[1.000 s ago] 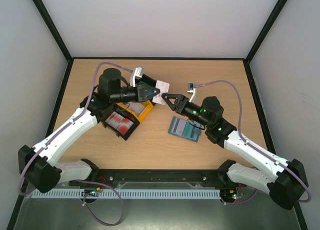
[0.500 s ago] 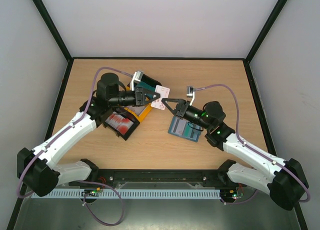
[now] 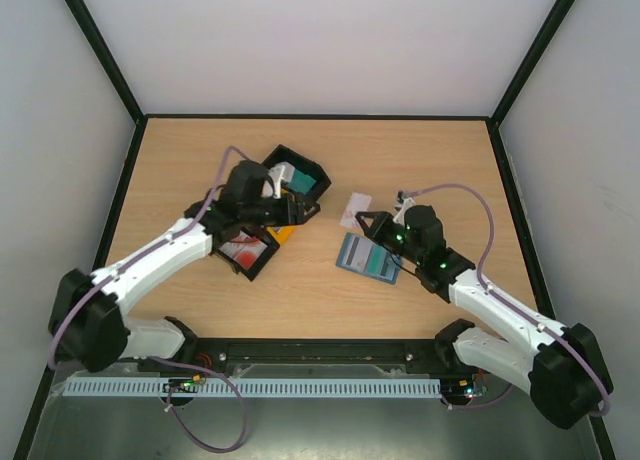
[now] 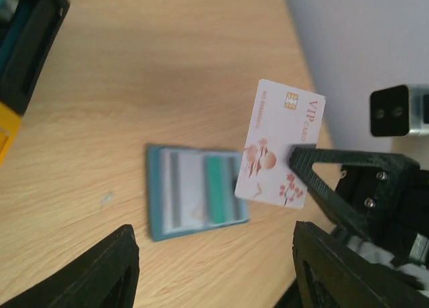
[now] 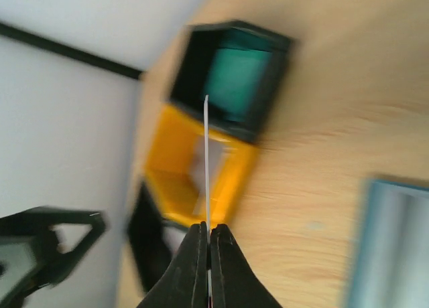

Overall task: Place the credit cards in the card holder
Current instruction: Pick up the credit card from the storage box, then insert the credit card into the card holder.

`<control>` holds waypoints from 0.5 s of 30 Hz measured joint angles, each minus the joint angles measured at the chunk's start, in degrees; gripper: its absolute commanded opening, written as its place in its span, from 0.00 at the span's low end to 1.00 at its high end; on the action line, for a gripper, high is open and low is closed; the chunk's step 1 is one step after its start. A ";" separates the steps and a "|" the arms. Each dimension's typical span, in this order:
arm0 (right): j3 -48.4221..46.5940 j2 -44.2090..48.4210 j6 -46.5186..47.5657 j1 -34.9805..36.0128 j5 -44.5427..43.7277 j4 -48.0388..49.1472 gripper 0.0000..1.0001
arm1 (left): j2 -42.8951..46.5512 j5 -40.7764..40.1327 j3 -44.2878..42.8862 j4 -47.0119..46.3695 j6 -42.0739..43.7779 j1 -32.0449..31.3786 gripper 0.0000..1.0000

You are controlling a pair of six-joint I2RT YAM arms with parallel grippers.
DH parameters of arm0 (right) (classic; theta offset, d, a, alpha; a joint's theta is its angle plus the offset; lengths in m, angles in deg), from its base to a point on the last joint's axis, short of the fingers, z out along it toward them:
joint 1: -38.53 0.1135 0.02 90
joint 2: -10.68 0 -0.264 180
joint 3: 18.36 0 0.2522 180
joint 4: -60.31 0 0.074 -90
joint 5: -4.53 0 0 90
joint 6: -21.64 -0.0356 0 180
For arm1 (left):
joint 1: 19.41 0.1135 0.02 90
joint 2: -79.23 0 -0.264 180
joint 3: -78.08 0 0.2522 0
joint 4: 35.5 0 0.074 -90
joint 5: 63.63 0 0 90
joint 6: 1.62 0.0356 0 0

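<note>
The light wooden table [image 3: 330, 150] is cut off by the frame in both wrist views. The white-and-black left arm [image 3: 160, 255] lies across the cluster of trays. It covers most of the square yellow plastic tray [image 5: 164, 187], and the blurred right wrist view shows only something pale inside that tray. Beyond it, the square black plastic tray [image 3: 305, 158] holds a teal-green card stack [image 3: 305, 183]. A second black plastic tray [image 3: 256, 272], partly under the arm, holds white cards printed in red [image 3: 243, 248].

The left gripper [image 4: 214, 274] hangs over the table with its claws spread wide and nothing between them. Its own camera shows only their tips.

The slate-blue card holder [image 3: 368, 257] lies flat on the table, one corner covered from overhead by the right gripper [image 3: 362, 218]. That claw is pinched tight on one edge of a thin white plastic credit card with red printing [image 4: 281, 144]. The card is raised clear of the table near the holder.
</note>
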 measured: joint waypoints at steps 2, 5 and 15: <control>3.41 -0.15 0.46 -2.97 -0.44 -2.86 0.02 | -3.61 -2.19 0.13 0.46 1.05 -1.88 0.63; 8.20 -0.17 0.94 -6.84 -0.57 -6.88 0.02 | -9.77 -4.50 0.11 0.24 2.03 -4.87 0.58; 14.23 -1.53 1.11 -13.03 3.26 -9.86 0.02 | -28.87 -8.26 -8.20 1.25 4.35 -10.69 0.50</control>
